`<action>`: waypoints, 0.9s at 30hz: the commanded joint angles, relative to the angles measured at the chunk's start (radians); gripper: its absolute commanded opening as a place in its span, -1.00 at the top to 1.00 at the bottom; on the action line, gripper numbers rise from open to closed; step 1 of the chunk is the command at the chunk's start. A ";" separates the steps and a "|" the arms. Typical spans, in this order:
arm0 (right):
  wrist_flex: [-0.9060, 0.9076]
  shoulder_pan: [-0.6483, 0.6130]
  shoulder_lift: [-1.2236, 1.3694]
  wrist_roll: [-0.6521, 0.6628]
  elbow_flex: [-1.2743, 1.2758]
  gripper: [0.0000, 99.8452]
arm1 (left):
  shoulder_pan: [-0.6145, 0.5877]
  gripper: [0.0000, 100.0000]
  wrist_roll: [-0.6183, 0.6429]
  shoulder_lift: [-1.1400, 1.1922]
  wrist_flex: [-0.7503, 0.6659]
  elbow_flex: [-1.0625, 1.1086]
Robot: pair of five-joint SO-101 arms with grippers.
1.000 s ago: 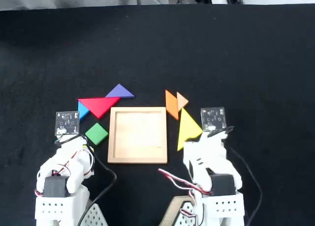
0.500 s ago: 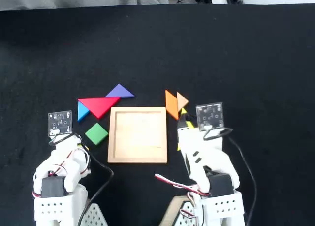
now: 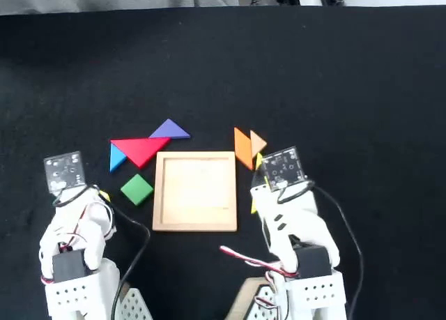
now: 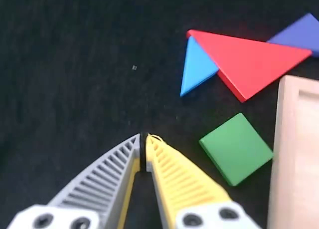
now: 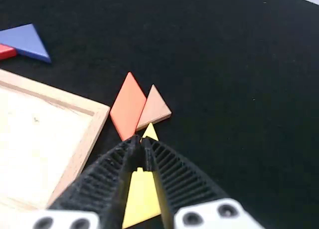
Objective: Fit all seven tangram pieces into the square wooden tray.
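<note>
All pieces lie outside the square wooden tray (image 3: pixel 159 194): a red triangle (image 3: pixel 141 149), a blue triangle (image 3: pixel 116 157) and a purple triangle (image 3: pixel 169 130) at its 11 o'clock, a green square (image 3: pixel 136 189) at 9, an orange parallelogram (image 3: pixel 242 147) and a pale orange triangle (image 3: pixel 258 141) at 1. The right gripper (image 5: pixel 140 141), jaws pressed together, hangs over the yellow triangle (image 5: pixel 141 199) at the tray's 3 o'clock. The left gripper (image 4: pixel 144 139), likewise closed, is at 9 o'clock of the green square.

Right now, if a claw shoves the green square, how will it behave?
The green square looks flat, stiff and blocky: it likely slides and won't roll or tip. It is thin, so probably light. Its corner sits close to the tray rim, so it may jam there.
</note>
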 commanded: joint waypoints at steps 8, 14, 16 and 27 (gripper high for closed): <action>0.012 0.018 -0.074 0.014 0.001 0.98 | 0.081 0.80 -0.491 -0.005 -0.511 0.019; 0.012 0.017 -0.071 0.015 0.001 0.98 | 0.147 0.82 -0.486 0.009 -0.503 -0.028; 0.012 0.017 -0.071 0.015 0.001 0.98 | 0.162 0.82 -0.485 0.043 -0.463 -0.091; 0.012 0.015 -0.067 0.015 0.001 0.98 | 0.193 0.82 -0.483 0.899 -0.252 -0.719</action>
